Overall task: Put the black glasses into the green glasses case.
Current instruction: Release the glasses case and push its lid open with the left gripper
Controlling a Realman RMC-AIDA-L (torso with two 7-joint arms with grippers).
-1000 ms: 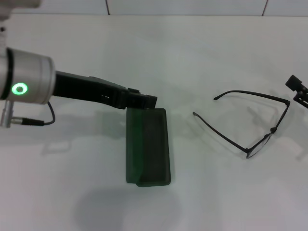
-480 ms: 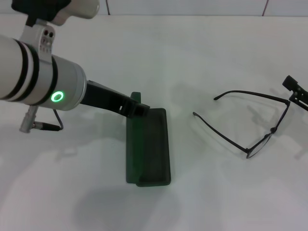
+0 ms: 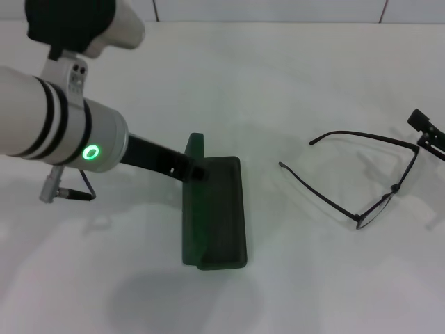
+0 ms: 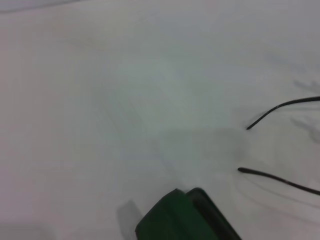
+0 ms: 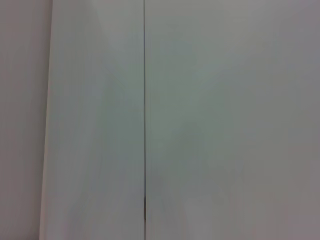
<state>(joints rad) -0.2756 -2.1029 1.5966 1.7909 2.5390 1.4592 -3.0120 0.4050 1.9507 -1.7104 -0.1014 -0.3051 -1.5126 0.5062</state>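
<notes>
The left tool [image 3: 197, 171] hides behind the green glasses case [image 3: 215, 216] lid, its grip unclear.

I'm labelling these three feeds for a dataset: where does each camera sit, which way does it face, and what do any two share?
Head view: on the robot's head, looking down at the white table; shows the left arm with its left pincer at the open dark green hard case, the right pincer at the edge, and the thin black wire-frame glasses.
Left wrist view: on the left wrist, facing the tabletop; no robot parts show.
Right wrist view: on the right wrist, facing plain white surface; no robot parts.
Shared: head and left wrist both show the case and the glasses' temple tips.
</notes>
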